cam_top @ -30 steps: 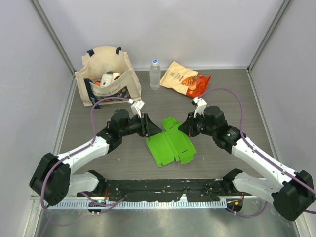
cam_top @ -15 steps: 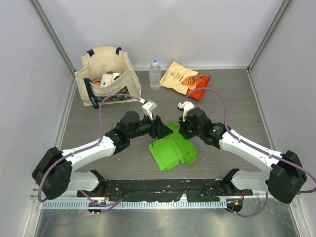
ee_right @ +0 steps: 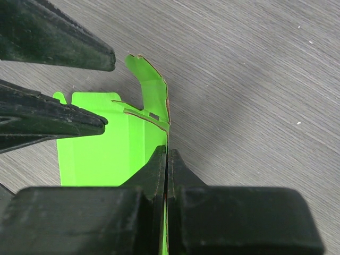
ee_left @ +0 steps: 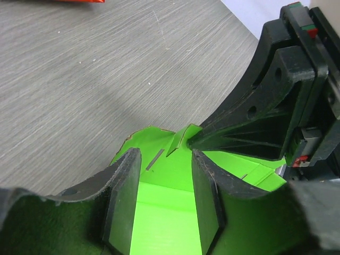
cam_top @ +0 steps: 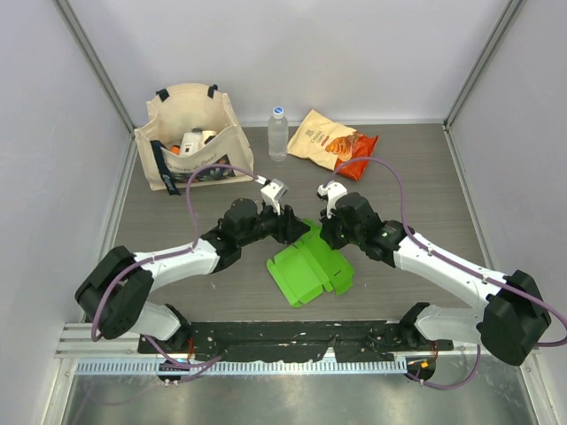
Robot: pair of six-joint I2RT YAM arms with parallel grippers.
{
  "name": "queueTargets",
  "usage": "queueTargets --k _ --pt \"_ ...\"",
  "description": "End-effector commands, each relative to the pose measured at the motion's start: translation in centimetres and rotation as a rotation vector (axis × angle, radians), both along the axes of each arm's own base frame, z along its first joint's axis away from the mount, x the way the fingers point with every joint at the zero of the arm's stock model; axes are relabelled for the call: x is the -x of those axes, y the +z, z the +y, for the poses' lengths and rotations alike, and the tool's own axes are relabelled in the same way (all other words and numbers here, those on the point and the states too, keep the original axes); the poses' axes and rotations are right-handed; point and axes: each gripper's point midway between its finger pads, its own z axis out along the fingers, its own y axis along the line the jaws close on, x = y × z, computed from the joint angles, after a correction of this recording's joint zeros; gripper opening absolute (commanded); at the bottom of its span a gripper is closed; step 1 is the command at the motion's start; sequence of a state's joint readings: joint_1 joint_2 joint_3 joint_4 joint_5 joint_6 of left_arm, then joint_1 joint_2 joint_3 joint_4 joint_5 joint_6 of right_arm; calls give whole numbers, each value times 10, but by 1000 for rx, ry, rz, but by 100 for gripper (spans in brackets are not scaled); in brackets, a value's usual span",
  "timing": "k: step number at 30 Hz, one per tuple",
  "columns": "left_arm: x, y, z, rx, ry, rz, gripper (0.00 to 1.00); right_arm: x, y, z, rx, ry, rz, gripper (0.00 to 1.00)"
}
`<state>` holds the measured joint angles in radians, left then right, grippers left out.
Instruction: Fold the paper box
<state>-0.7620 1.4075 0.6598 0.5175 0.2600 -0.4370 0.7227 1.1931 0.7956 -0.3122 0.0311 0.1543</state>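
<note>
The right tool [ee_right: 166, 155] pinched a side wall of the paper box [ee_right: 101, 143] upright, seemingly to steady it, while the left tool [ee_left: 166, 159] hung spread directly opposite, apparently ready to crease.

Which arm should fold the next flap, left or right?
Left, probably. The right gripper is shut on an edge flap of the paper box, holding it. The left gripper is open, its fingers over the box's inside, so it looks free to push.
</note>
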Motion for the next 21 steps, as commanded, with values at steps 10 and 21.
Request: queueTargets --k 10,21 --pt "-7 10 -18 -28 -83 -147 40 2 19 19 -83 98 -57 1" --pt "-2 7 -27 -85 -92 -195 27 5 17 23 -94 119 -42 1"
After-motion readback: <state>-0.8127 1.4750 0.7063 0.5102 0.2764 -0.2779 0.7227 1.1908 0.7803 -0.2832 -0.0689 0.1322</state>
